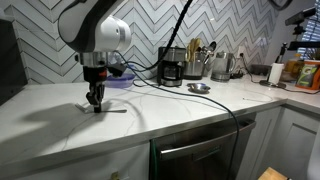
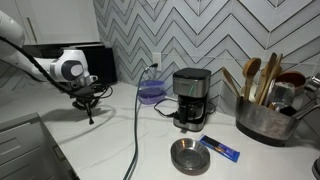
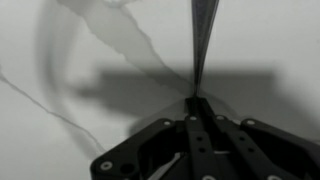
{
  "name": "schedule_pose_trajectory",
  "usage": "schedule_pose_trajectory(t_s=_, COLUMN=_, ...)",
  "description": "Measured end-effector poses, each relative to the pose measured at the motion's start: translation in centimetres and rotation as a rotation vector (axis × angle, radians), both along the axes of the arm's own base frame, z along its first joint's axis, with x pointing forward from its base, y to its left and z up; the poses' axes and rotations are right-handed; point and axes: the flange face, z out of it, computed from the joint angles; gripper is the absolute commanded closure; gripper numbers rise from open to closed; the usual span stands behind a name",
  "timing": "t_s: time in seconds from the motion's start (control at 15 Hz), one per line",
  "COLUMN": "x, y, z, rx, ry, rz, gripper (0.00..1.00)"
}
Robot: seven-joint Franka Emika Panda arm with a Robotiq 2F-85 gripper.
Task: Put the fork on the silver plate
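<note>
One light, stiff, likely slippery fork (image 3: 203, 40) lies on the tabletop (image 1: 50, 115); the hand (image 3: 197, 104) pinches its thin handle, best held near mid-length.

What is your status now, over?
Gripper shut on fork, down at counter. Plate empty, away from fork. Black cable lies between them.

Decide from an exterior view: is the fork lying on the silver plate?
No, the fork lies on the counter at the gripper, well apart from the silver plate.
</note>
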Motion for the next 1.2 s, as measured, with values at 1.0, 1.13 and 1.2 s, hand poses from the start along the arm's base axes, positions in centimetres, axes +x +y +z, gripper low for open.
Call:
schedule_pose_trajectory(t_s=1.0, x=1.5, y=-9.3, z=9.9, rx=-0.006, ry=-0.097, rz=-0.167, gripper=0.98)
schedule_pose_trajectory(t_s=1.13, x=1.4, y=-12.2, z=11.9, rx=-0.018, ry=-0.111, rz=-0.214, gripper=0.98)
schedule_pose_trajectory(t_s=1.2, x=1.3, y=-13.8, z=12.8, rx=-0.030, ry=-0.116, rz=-0.238, gripper=0.98)
